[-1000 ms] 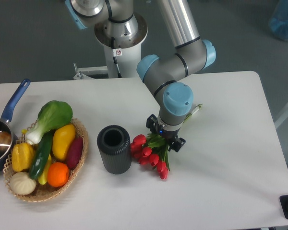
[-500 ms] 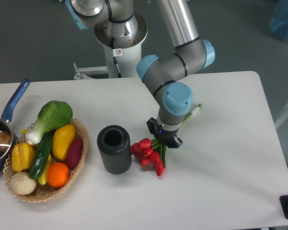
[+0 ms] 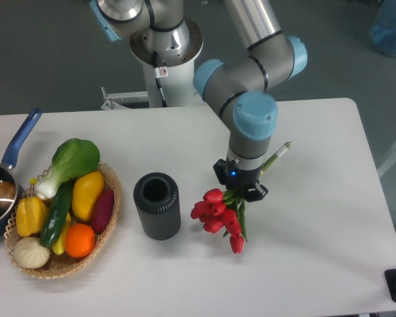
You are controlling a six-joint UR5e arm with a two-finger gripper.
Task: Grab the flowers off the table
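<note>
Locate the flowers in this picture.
The flowers hang from the end effector over the table, right of the dark cylinder.

I can read no words, brands or numbers anywhere in view. The only sign is a small sticker (image 3: 161, 72) on my base column (image 3: 164, 63), white with a red mark, and it is too small for me to make out what it says. Nothing else around me carries any label or print that I can tell.
</note>
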